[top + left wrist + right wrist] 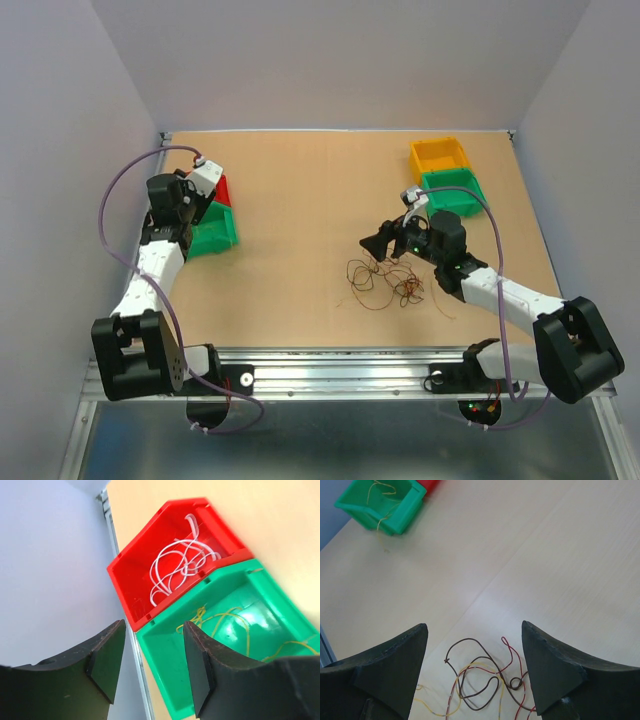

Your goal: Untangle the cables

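Observation:
A tangle of thin brown, red and yellow cables (385,280) lies on the table in front of the right arm; in the right wrist view the cables (485,680) lie in loose loops below and between the fingers. My right gripper (385,243) is open and empty, just above the tangle's far edge. My left gripper (152,667) is open and empty, over the far left corner of a green bin (235,630) that holds yellow cable. A red bin (172,555) behind it holds white cable.
The green bin (215,232) and red bin (222,190) stand at the table's left by the left gripper (190,195). An orange bin (440,155) and another green bin (455,192) stand at the back right. The left wall is close to the left arm.

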{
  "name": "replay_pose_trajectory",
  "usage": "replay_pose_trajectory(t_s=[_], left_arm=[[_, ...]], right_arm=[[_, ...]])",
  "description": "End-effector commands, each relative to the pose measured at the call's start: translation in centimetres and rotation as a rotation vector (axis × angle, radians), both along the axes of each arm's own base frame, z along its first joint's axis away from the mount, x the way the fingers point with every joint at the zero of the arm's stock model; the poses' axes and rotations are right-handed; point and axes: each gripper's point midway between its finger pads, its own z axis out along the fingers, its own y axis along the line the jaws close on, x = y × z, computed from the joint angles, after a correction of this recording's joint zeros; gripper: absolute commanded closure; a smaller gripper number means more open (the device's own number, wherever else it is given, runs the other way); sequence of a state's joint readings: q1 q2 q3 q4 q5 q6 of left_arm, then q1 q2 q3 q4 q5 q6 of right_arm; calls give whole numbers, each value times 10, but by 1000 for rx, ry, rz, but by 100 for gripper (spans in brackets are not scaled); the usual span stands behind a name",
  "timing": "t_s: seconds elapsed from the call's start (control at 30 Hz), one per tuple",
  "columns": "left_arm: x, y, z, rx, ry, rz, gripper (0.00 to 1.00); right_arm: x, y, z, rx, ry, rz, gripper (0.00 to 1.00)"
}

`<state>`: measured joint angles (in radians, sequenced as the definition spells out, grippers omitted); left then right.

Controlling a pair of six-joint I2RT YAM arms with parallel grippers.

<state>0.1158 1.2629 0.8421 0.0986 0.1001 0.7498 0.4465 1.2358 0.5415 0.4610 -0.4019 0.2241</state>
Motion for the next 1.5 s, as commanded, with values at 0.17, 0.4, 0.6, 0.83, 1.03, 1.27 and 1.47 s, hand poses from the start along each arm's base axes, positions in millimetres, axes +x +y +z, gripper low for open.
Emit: replay_pose_trajectory(t_s=[0.17, 0.4, 0.6, 0.83, 1.03, 1.27, 1.47], left_arm=[[-51, -82, -23, 62, 150, -228, 36], [-80, -116, -72, 58, 310, -206, 38], [-76, -106, -104, 100, 382, -77, 41], [-69, -106, -120, 69, 384, -10, 41], [-66, -114, -127, 50, 394, -31, 43], [-66, -110, -115, 79, 352, -2, 50], [-62, -108, -120, 98, 358, 13, 62]], right_arm=[[3, 6, 17, 30, -65, 22, 20], [3, 5, 17, 31, -63, 17, 20], [4, 6, 18, 34, -59, 16, 20], [5, 7, 18, 33, -59, 18, 20], [4, 6, 17, 29, -61, 19, 20], [3, 6, 17, 30, -62, 20, 20], [3, 6, 19, 30, -68, 22, 20]])
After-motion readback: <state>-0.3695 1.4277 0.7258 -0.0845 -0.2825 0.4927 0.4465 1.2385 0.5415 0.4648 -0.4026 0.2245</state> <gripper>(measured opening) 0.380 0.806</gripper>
